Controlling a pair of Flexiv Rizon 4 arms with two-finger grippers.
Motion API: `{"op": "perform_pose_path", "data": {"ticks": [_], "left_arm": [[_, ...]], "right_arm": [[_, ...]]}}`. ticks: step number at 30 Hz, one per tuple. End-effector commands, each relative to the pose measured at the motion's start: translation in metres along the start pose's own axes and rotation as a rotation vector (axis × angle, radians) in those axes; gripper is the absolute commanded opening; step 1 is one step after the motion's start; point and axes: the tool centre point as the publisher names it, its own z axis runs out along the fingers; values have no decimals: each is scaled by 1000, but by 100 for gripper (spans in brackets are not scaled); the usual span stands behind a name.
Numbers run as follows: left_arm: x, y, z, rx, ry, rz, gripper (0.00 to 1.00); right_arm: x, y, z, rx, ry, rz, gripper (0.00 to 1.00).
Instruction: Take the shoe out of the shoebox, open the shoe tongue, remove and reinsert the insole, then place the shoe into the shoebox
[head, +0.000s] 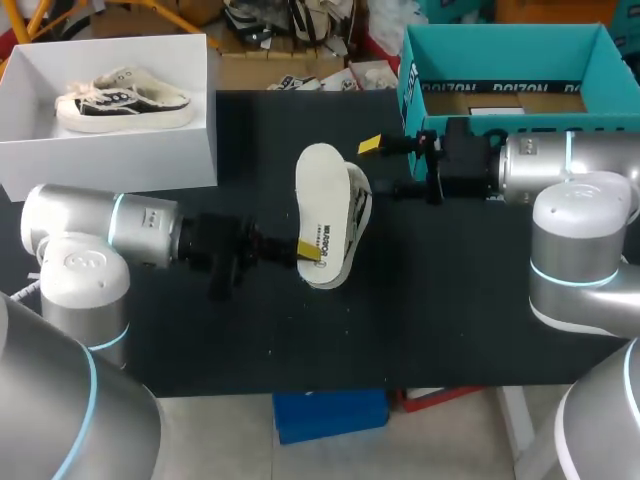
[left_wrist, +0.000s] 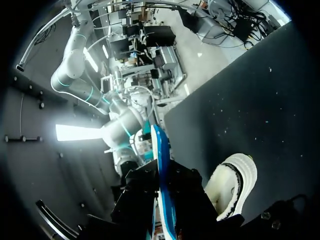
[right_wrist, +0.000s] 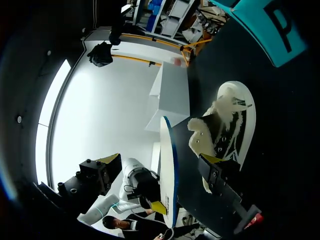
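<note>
My left gripper (head: 308, 250) is shut on the lower end of a white insole (head: 320, 185) and holds it roughly flat above the black table. In the left wrist view the insole (left_wrist: 161, 165) shows edge-on, white and blue, clamped between the dark fingers of that gripper (left_wrist: 162, 205). The cream and black shoe (head: 355, 225) stands on its sole just below the insole, also seen beside my left gripper (left_wrist: 232, 185). My right gripper (head: 380, 168) stands open to the right of the insole, touching nothing. From the right wrist, the insole (right_wrist: 167, 165) and shoe (right_wrist: 227, 125) lie ahead of its fingers.
A white shoebox (head: 190, 110) at the back left holds a second shoe (head: 120, 100). An open teal box (head: 415, 70) stands at the back right, close behind my right arm. The table's front edge (head: 300, 385) runs below both arms.
</note>
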Motion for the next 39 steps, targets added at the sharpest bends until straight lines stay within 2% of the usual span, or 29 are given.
{"op": "perform_pose_path", "data": {"ticks": [1,13,19,28,38,39], "left_arm": [[1,19,6,11,-1,3,0],[-3,24,6,0,-11,4,0],[-3,24,6,0,-11,4,0],[-3,24,6,0,-11,4,0],[-3,24,6,0,-11,4,0],[-3,24,6,0,-11,4,0]], "right_arm": [[-1,-1,1,-3,0,0,100],[-1,-1,1,-3,0,0,100],[-13,0,10,89,11,-51,100],[-26,-9,24,115,37,-43,100],[-22,-8,38,142,51,-48,100],[-22,-8,38,144,51,-48,93]]}}
